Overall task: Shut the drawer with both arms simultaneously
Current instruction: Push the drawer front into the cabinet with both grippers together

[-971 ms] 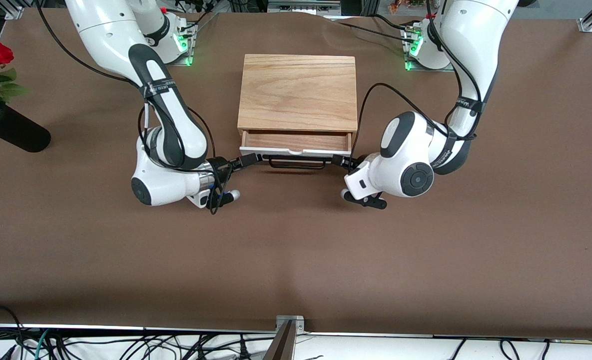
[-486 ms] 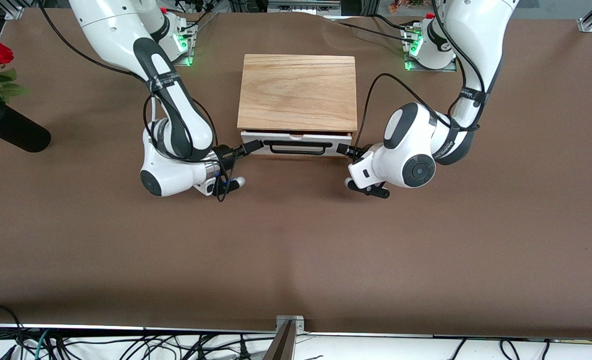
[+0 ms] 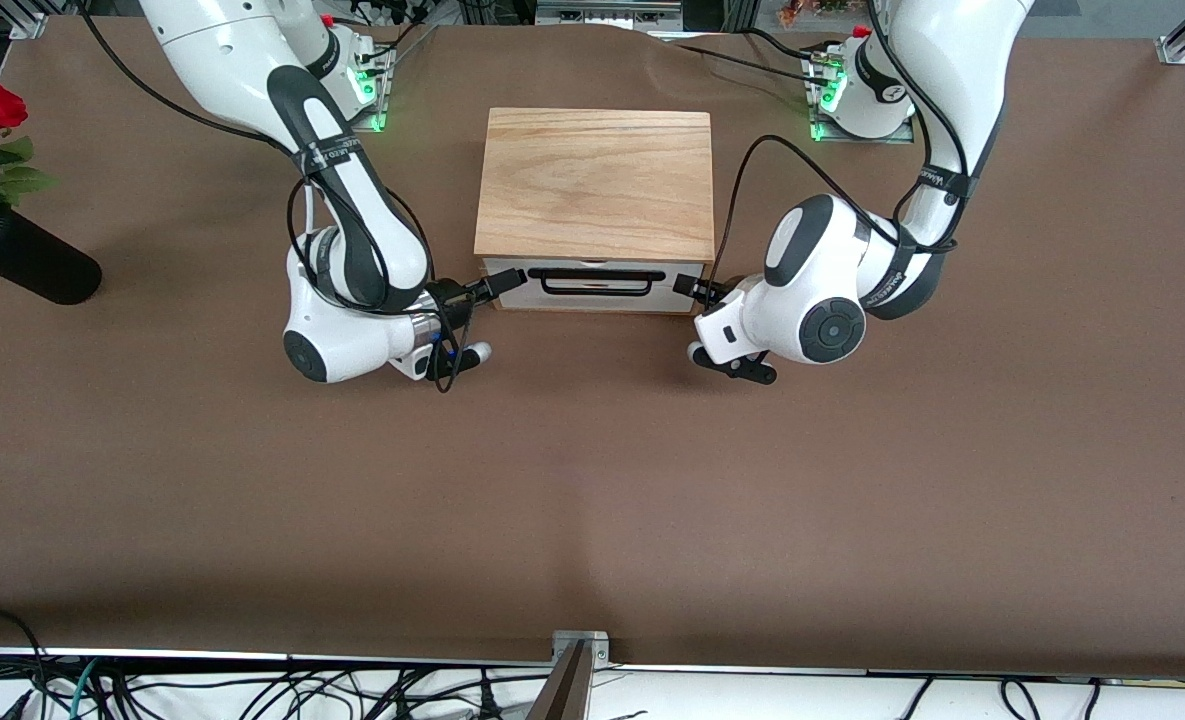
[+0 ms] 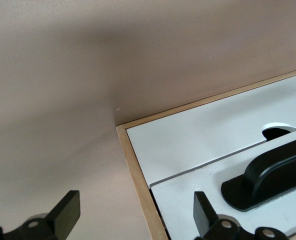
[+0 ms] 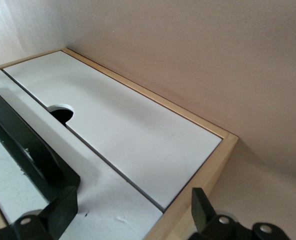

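The drawer (image 3: 512, 296) sits pushed into its wooden box casing (image 3: 597, 180), its white front flush with the casing and the black bar handle (image 3: 595, 283) facing the front camera. My right gripper (image 3: 507, 282) is open at the drawer front's end toward the right arm, one fingertip (image 5: 63, 205) on the white panel (image 5: 103, 210) beside the handle (image 5: 28, 150). My left gripper (image 3: 687, 288) is open at the other end, straddling the casing's wooden edge (image 4: 133, 155), one fingertip (image 4: 203, 212) on the drawer front (image 4: 188, 200). Neither holds anything.
A black vase with red roses (image 3: 12, 255) lies at the right arm's end of the table. Brown table surface (image 3: 592, 500) stretches from the drawer toward the front camera. Both arms' elbows hang low beside the box.
The drawer has slid from partly open fully into the casing. Both grippers moved with its front toward the robots' bases, staying at its two ends.
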Motion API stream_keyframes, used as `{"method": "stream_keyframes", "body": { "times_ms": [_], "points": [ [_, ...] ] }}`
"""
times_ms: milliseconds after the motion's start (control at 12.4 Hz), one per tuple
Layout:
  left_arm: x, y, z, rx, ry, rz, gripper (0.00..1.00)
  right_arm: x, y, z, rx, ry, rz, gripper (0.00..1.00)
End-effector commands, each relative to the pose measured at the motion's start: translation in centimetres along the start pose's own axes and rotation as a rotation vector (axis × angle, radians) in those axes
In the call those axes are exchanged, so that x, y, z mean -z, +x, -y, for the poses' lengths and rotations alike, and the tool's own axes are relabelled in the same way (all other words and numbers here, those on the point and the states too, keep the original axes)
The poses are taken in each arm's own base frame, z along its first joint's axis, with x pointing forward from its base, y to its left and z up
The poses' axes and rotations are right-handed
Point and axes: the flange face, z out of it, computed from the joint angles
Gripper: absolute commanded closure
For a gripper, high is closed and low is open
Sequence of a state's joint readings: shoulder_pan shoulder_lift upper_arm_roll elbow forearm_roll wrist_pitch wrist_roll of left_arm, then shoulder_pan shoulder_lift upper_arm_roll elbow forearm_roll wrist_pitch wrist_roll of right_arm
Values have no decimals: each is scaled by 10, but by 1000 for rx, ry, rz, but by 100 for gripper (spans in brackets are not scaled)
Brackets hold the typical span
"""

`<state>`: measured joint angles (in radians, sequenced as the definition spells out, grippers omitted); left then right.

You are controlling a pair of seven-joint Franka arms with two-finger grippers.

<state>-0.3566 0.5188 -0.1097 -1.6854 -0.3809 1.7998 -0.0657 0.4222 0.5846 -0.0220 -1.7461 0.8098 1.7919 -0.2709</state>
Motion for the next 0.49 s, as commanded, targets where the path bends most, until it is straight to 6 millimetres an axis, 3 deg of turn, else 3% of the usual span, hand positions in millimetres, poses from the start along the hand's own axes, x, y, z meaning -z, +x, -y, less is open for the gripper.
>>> {"method": "stream_keyframes", "body": {
  "times_ms": [0, 162, 405],
  "points": [
    [4, -11, 0, -18, -25, 3, 0, 13, -12, 1, 59, -65, 40, 0],
    [3, -12, -1, -21, -24, 6, 0, 42, 4, 8, 75, -81, -17, 0],
    [4, -11, 0, -20, -25, 4, 0, 100, 12, -1, 83, -71, -118, 0]
  ]
}}
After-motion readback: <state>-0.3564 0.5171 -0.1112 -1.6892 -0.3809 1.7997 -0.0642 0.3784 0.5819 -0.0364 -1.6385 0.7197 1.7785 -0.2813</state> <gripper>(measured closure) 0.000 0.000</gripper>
